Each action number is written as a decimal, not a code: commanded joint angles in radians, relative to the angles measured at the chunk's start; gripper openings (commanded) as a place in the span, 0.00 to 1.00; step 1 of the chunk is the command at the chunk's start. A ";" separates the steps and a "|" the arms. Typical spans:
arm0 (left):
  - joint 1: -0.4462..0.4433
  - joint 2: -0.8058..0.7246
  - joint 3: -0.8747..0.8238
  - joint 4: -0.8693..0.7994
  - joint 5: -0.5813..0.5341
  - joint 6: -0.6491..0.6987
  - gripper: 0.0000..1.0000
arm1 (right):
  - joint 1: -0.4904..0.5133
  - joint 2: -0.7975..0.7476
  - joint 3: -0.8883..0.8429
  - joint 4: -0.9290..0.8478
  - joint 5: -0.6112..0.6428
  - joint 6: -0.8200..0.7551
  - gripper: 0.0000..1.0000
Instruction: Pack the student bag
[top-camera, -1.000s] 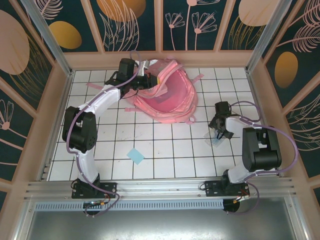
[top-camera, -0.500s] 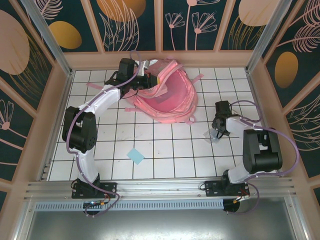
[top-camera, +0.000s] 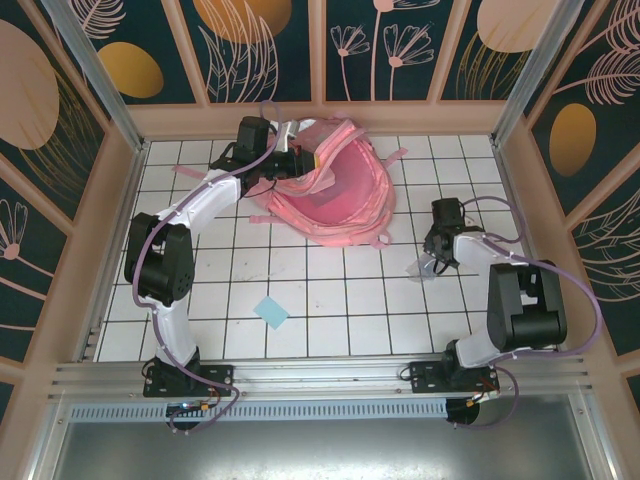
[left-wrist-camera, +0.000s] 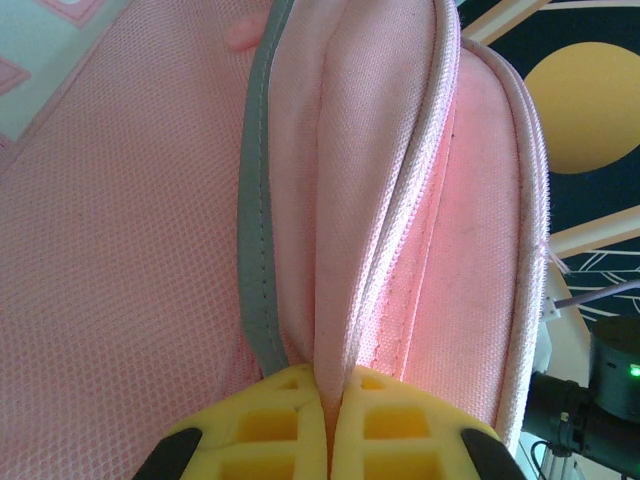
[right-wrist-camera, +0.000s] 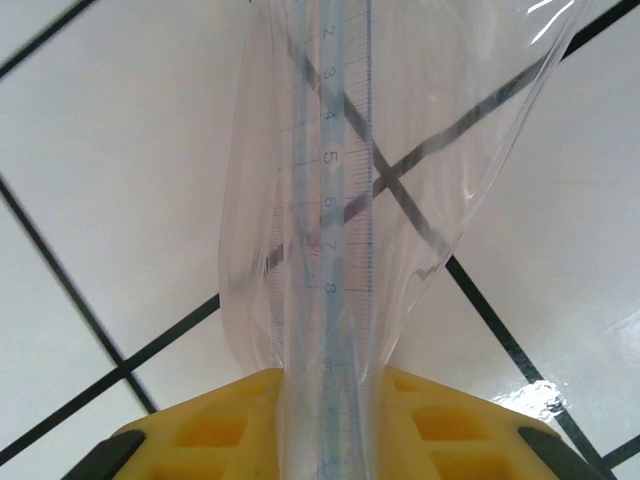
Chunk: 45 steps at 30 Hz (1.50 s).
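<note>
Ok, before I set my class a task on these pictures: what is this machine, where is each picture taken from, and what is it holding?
These are two white-and-black robot arms bolted to the near edge of a white tiled table. The overhead picture looks down from above and behind them. The other two come from a camera on each wrist, looking past that arm's own hand. The left hand is pinched shut on a fold of the large pink fabric backpack. The right hand grips a clear plastic sleeve with a see-through ruler inside. A small light-blue square lies on the tiles.
</note>
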 joint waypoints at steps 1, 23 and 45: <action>-0.007 -0.065 0.037 0.071 0.017 0.000 0.00 | 0.009 -0.074 0.058 -0.057 -0.051 -0.023 0.00; -0.007 -0.094 0.040 0.059 0.011 0.007 0.00 | 0.135 0.005 0.292 0.291 -0.612 0.024 0.00; -0.007 -0.093 0.041 0.155 0.074 -0.090 0.00 | 0.293 0.716 0.706 0.880 -0.607 0.572 0.03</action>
